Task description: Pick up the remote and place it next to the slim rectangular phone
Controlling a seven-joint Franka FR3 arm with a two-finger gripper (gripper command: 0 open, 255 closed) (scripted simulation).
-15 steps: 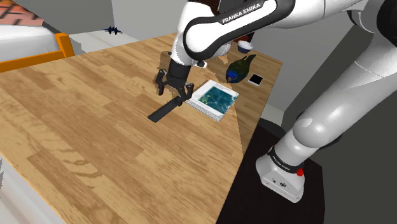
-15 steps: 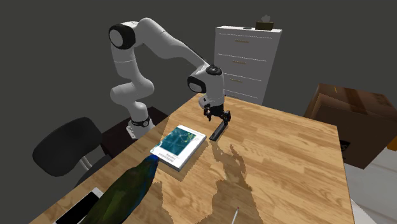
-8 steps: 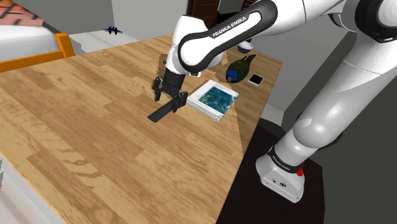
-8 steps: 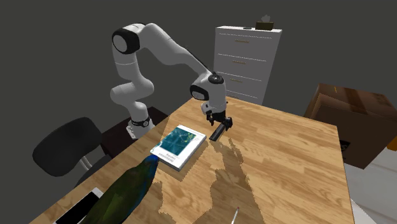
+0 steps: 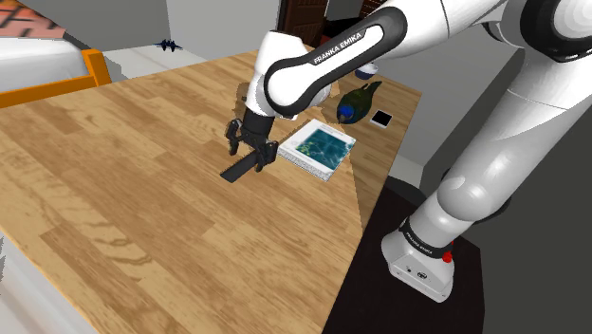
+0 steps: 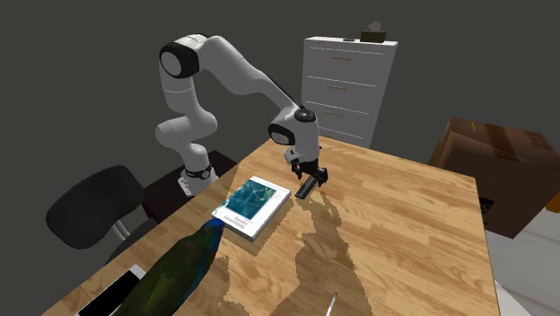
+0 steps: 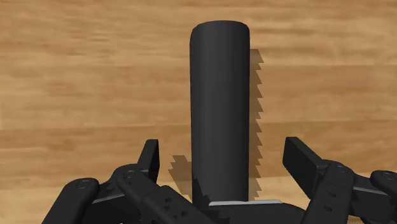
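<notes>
Covering most of the shoulder view, the wooden table (image 5: pixel 142 209) carries all the small things. The white arm (image 5: pixel 313 71) comes in from the upper right of this view and bends down to the middle of the table.

The second exterior view looks from the other side. It shows what the shoulder view does not: a white drawer cabinet (image 6: pixel 350 85) at the top centre, a brown cardboard box (image 6: pixel 489 171) at the right edge and a dark chair (image 6: pixel 94 211) at the lower left.

A green bird figure lies near the upper right corner of the table. A book (image 5: pixel 320 147) with a blue-green cover lies flat just below it. The black remote (image 5: pixel 242 168) lies flat on the wood left of the book, near it but apart from it. The slim phone (image 5: pixel 381 119) lies right of the bird figure, well apart from the remote.

The gripper (image 5: pixel 252 152) is low over the end of the remote that is nearer to the book. In the wrist view the black fingers (image 7: pixel 151 159) stand wide apart on both sides of the remote, with wood visible in each gap. So the gripper holds nothing.
</notes>
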